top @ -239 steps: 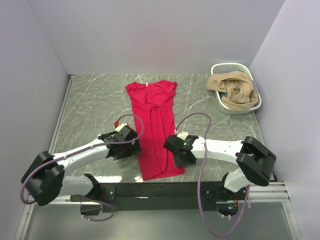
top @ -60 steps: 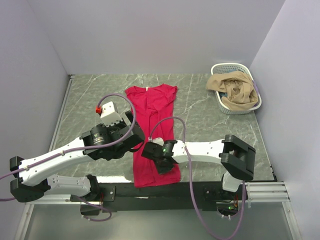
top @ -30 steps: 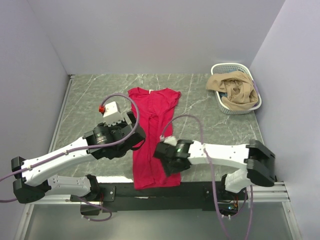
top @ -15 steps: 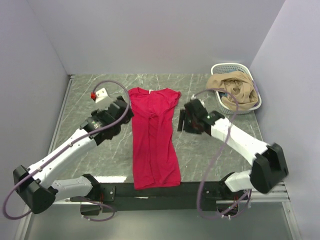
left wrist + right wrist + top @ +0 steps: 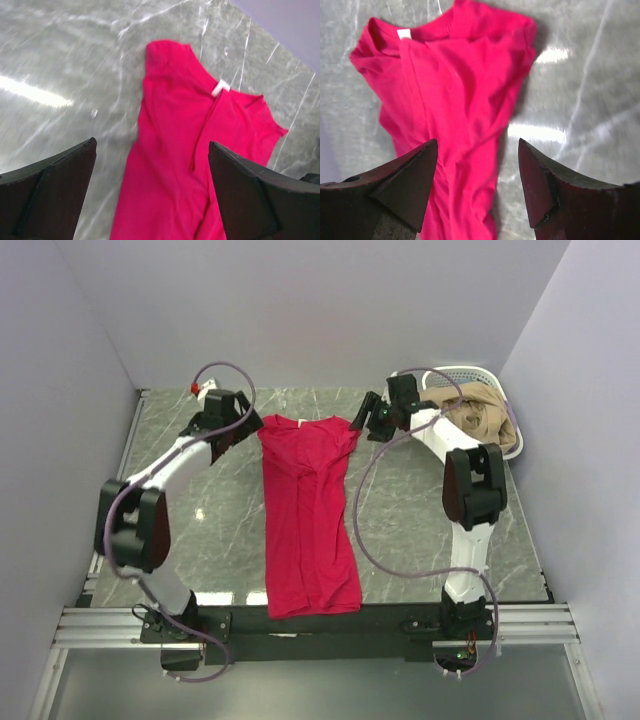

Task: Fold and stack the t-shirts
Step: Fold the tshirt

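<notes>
Top external view: a crimson t-shirt (image 5: 305,510) lies lengthwise at frame centre, left gripper (image 5: 243,430) and right gripper (image 5: 368,422) spread empty beside its shoulders; pinching one layer could undo its folds.

White arms (image 5: 175,455) with bulky black joints (image 5: 472,485), each trailed by a looping mauve cable (image 5: 356,520).

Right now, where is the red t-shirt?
Top view: the red t-shirt lies flat centrally, collar at the far end between the left gripper and right gripper.
</notes>
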{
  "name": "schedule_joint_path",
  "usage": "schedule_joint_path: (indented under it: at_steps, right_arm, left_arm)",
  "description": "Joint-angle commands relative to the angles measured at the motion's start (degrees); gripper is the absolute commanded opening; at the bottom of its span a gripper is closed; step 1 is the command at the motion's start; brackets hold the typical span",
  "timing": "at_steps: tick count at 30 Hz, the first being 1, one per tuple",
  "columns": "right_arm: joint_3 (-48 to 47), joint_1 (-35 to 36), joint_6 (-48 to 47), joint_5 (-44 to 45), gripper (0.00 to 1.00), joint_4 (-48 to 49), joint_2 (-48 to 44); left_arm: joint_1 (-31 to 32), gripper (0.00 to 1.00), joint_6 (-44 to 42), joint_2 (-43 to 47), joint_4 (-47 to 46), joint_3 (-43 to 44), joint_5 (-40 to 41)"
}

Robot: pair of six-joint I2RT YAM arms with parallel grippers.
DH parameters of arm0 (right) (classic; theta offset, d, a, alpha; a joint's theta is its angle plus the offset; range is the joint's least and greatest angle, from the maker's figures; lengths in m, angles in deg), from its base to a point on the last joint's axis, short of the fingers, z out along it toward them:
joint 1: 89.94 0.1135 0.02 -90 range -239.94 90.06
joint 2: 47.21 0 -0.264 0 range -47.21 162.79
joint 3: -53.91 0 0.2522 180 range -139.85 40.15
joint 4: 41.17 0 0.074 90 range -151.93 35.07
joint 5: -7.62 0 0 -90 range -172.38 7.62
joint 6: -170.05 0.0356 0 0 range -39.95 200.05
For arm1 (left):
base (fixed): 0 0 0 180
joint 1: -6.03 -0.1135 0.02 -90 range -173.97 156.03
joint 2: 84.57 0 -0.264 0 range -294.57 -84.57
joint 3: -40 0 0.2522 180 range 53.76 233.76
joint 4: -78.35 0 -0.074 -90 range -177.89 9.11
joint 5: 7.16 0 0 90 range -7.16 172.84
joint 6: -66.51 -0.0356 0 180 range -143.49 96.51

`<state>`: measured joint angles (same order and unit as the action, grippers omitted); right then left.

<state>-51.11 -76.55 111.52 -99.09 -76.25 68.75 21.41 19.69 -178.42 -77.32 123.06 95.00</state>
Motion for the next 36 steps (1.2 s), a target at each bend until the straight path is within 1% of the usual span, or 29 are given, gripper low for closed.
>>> schedule_joint_path:
  at_steps: [1, 2, 3, 7, 8, 9, 13, 17, 20, 23, 26, 28, 31, 34, 35, 36]
  right_arm:
    - [-10.1, -3.5, 0.4, -10.3, 0.72, -0.6, 7.1]
    - [-11.4, -3.7, 0.5, -10.7, 0.73, -1.0, 8.1]
    - [-13.7, -3.9, 0.4, -10.5, 0.73, -1.5, 9.0]
    - [-20.0, -4.1, -0.5, -10.3, 0.74, -5.0, 13.7]
    - [-21.7, -4.1, -0.8, -10.2, 0.74, -7.7, 14.8]
    - [-23.2, -4.2, -0.9, -10.0, 0.74, -8.2, 15.6]
    - [-25.0, -4.1, -0.9, -11.5, 0.74, -8.6, 18.9]
    - [-27.6, -4.1, -1.2, -11.5, 0.74, -11.0, 21.7]
    - [-27.0, -4.0, -1.2, -11.7, 0.74, -10.3, 21.9]
    - [-28.7, -4.1, -1.5, -12.1, 0.74, -11.5, 23.6]
    - [-29.1, -3.9, -1.0, -14.0, 0.74, -10.0, 24.7]
    - [-29.7, -3.7, -0.7, -15.5, 0.74, -9.4, 26.0]
    - [-32.5, -3.1, -0.6, -17.6, 0.74, -9.7, 28.4]
    - [-35.4, -2.4, -1.0, -19.3, 0.73, -9.5, 30.5]
    - [-36.7, -2.3, -0.4, -20.1, 0.73, -9.3, 31.0]
    - [-37.2, -2.2, -0.3, -20.9, 0.69, -9.0, 32.0]
  left_arm:
    - [-4.5, 0.99, -2.2, -8.3, -6.6, 7.8, -11.0]
    - [-5.0, 0.99, -2.0, -9.4, -7.6, 8.3, -11.7]
    - [-5.6, 1.00, -2.0, -10.5, -10.0, 8.6, -14.5]
    - [-7.5, 0.99, -2.3, -17.9, -9.6, 13.7, -19.5]
    - [-7.6, 0.99, -2.2, -19.2, -9.7, 15.4, -20.6]
    - [-7.7, 1.00, -1.9, -20.2, -9.6, 16.2, -21.6]
    - [-7.8, 0.99, -1.2, -25.8, -10.1, 19.7, -27.2]
    - [-7.9, 0.99, -0.8, -29.5, -9.7, 23.7, -30.7]
    - [-7.9, 0.99, -0.3, -31.5, -9.9, 24.3, -31.8]
    - [-7.9, 1.00, 0.1, -32.4, -10.1, 24.3, -32.6]
    - [-7.9, 1.00, 0.9, -33.6, -10.1, 25.1, -33.8]
    - [-7.9, 1.00, 1.2, -34.8, -11.7, 25.8, -34.7]
    - [-7.9, 0.99, 1.7, -37.5, -11.7, 28.6, -36.9]
    - [-7.9, 0.99, 2.4, -40.6, -11.7, 33.3, -39.2]
    - [-7.9, 0.99, 2.7, -41.5, -11.7, 34.2, -39.8]
    - [-7.9, 0.99, 3.0, -43.2, -11.9, 35.2, -40.5]
